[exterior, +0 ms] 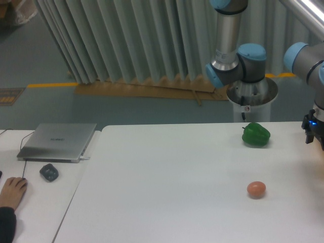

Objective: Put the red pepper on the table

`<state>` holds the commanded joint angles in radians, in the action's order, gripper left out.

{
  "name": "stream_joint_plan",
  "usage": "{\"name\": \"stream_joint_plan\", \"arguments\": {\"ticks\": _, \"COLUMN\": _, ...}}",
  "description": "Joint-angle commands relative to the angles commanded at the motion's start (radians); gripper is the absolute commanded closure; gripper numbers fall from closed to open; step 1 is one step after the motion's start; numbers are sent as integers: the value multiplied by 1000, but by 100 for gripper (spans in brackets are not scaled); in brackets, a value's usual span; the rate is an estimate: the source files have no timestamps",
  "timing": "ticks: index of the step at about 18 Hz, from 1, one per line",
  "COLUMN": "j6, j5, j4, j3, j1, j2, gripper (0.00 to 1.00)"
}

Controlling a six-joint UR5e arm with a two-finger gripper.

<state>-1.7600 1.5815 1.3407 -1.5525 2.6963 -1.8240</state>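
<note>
Camera view: from where I sit, the gripper is only half in frame at the right edge, about 3 o'clock, its dark body with a small blue light showing just above the table. The fingertips are cut off by the frame edge, so I cannot tell whether the claw is wide, narrow or holding anything. I see no red pepper anywhere in this view; I cannot say where it is. A green pepper sits on the table at roughly 3 o'clock, and an orange ball lies nearer me at 4 o'clock, well apart from it. At 9 o'clock, on the adjoining desk, a closed silver laptop carries small lettering on its lid, too blurred to read. A dark mouse lies just below it, and a hand rests near the lower left corner.
</note>
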Motion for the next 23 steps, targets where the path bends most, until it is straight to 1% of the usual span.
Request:
{"name": "stream_joint_plan", "arguments": {"ticks": 1, "j6": -3, "j5": 0, "j4": 0, "j3": 0, "j1": 2, "j2": 0, "gripper": 0}}
{"name": "stream_joint_plan", "arguments": {"ticks": 2, "j6": -59, "j5": -2, "j4": 3, "j3": -1, "j1": 32, "j2": 2, "gripper": 0}}
{"name": "stream_joint_plan", "arguments": {"ticks": 4, "j6": -90, "j5": -2, "j4": 3, "j3": -3, "j1": 46, "j2": 5, "gripper": 0}}
{"name": "stream_joint_plan", "arguments": {"ticks": 6, "j6": -160, "j5": 0, "j4": 0, "j3": -6, "j1": 60, "j2": 5, "gripper": 0}}
{"name": "stream_joint_plan", "arguments": {"ticks": 9, "j6": -235, "j5": 0, "j4": -8, "j3": -1, "j1": 108, "j2": 5, "gripper": 0}}
{"name": "stream_joint_plan", "arguments": {"ticks": 10, "j6": -266, "j5": 8, "j4": -11, "j3": 0, "j1": 134, "j2": -3, "gripper": 0}}
{"name": "stream_joint_plan", "arguments": {"ticks": 11, "j6": -271, "j5": 20, "j4": -12, "j3": 2, "j1": 143, "j2": -3, "gripper": 0}}
{"name": "stream_joint_plan", "arguments": {"ticks": 14, "j6": -274, "j5": 23, "j4": -41, "j3": 3, "j1": 152, "j2": -8, "gripper": 0}}
{"name": "stream_joint_plan", "arguments": {"ticks": 15, "j6": -260, "j5": 23, "j4": -46, "j3": 5, "j1": 151, "j2": -26, "gripper": 0}}
{"name": "stream_joint_plan", "arguments": {"ticks": 16, "j6": -260, "j5": 25, "j4": -63, "j3": 6, "j1": 154, "j2": -44, "gripper": 0}}
{"name": "stream_joint_plan", "arguments": {"ticks": 18, "j6": -271, "j5": 23, "j4": -116, "j3": 9, "j1": 175, "j2": -54, "gripper": 0}}
{"name": "stream_joint_plan", "arguments": {"ticks": 19, "j6": -274, "j5": 23, "j4": -118, "j3": 9, "j1": 175, "j2": -55, "gripper": 0}}
{"name": "stream_joint_plan", "arguments": {"ticks": 20, "j6": -273, "j5": 25, "j4": -120, "j3": 9, "j1": 171, "j2": -70, "gripper": 0}}
{"name": "stream_joint_plan", "arguments": {"ticks": 23, "j6": -276, "j5": 34, "j4": -118, "j3": 22, "j1": 174, "j2": -70, "gripper": 0}}
